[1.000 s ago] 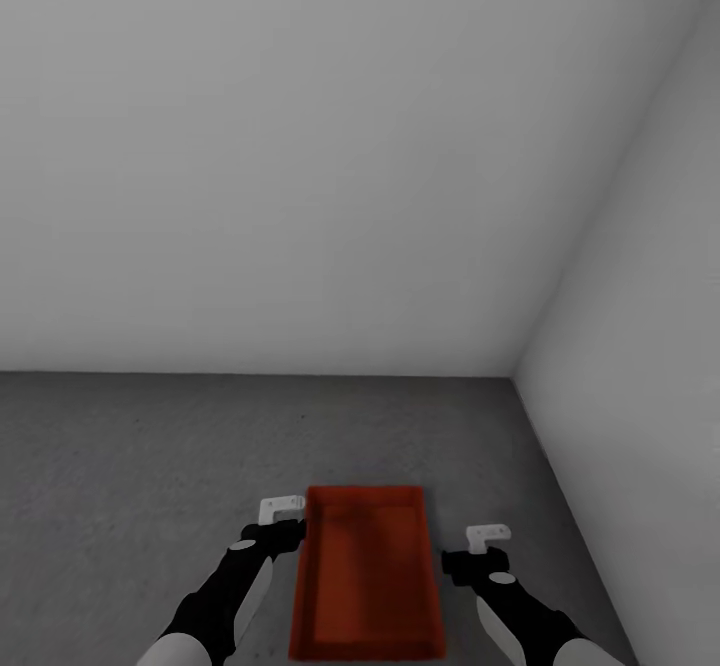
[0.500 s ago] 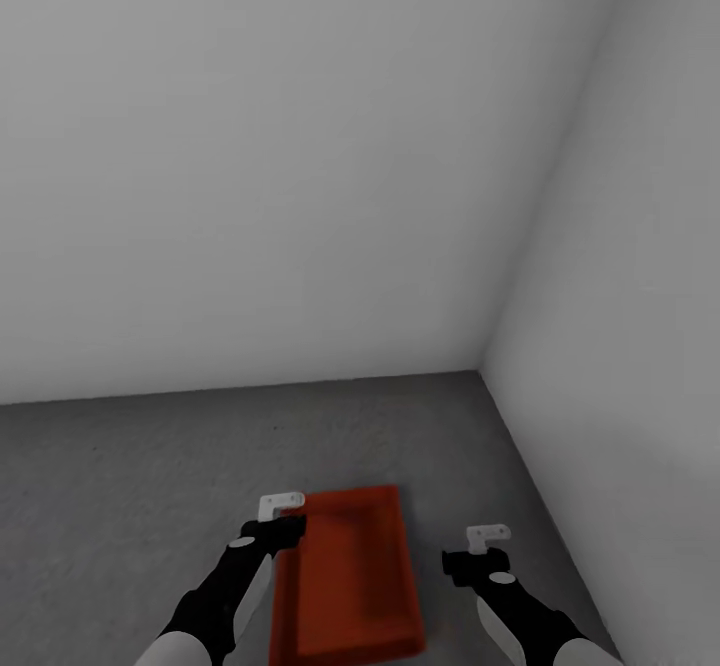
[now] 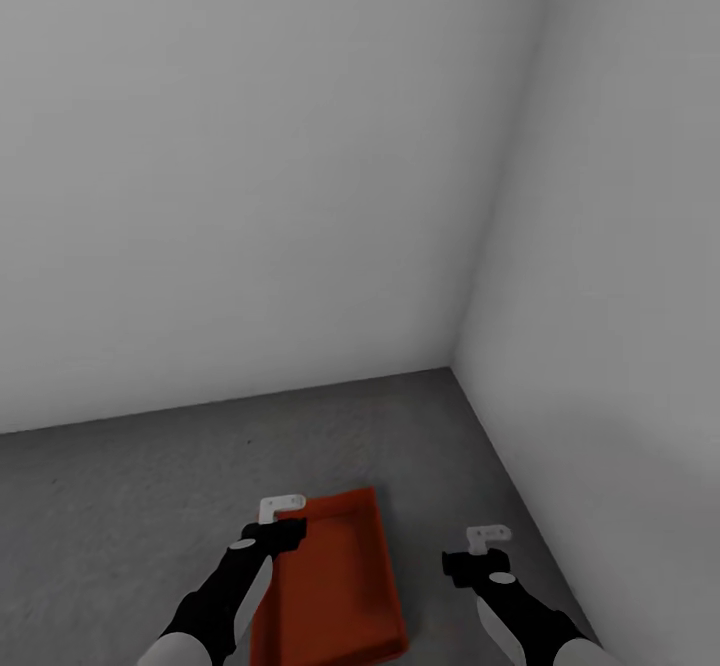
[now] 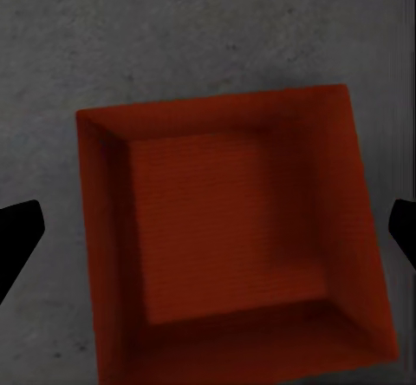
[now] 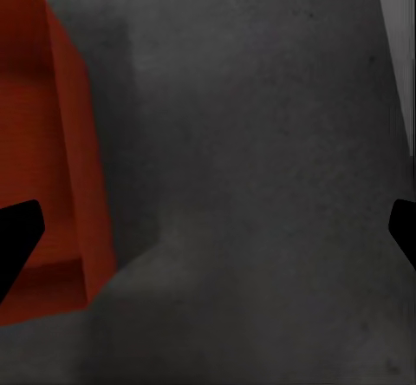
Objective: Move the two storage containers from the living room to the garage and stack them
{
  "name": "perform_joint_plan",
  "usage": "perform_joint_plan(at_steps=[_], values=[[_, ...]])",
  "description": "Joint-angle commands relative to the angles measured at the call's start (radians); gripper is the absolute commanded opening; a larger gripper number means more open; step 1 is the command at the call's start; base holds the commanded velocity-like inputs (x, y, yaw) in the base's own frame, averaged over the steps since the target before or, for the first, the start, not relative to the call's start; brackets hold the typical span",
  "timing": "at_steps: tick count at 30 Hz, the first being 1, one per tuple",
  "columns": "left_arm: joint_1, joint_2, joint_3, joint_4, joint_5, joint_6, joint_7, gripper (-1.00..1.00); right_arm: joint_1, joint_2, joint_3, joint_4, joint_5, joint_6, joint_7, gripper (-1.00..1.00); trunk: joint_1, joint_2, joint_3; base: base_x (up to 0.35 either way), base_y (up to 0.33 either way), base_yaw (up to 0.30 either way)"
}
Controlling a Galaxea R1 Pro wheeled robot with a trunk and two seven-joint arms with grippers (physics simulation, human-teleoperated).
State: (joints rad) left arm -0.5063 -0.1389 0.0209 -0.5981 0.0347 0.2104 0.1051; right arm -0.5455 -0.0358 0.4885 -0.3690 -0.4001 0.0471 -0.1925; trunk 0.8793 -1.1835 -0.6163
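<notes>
Swinging rightward, the head camera is now placing the corner of the plain white walls [image 3: 470, 246] nearer the picture's middle than a second ago, while both arms are keeping their spots in the view. An orange-red shallow rectangular storage container [image 3: 335, 586] is lying on the dark grey mottled concrete floor [image 3: 120, 506], now skewed and further left in the view, its near end cut off by the picture's edge. Only one container is showing. Hovering over it, the left gripper [image 4: 208, 238] is standing wide open, holding nothing. Beside the bin over bare floor, the right gripper [image 5: 208, 238] is likewise spread wide and empty.
</notes>
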Motion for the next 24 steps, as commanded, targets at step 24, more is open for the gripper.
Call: perform_joint_plan(at_steps=[24], values=[[0.000, 0.002, 0.001, 0.049, 0.001, -0.008, 0.007, 1.00, -0.001, -0.001, 0.009, -0.002, -0.006, 0.005, -0.007, 1.00, 0.000, -0.001, 0.026, 0.000, 0.000, -0.193]])
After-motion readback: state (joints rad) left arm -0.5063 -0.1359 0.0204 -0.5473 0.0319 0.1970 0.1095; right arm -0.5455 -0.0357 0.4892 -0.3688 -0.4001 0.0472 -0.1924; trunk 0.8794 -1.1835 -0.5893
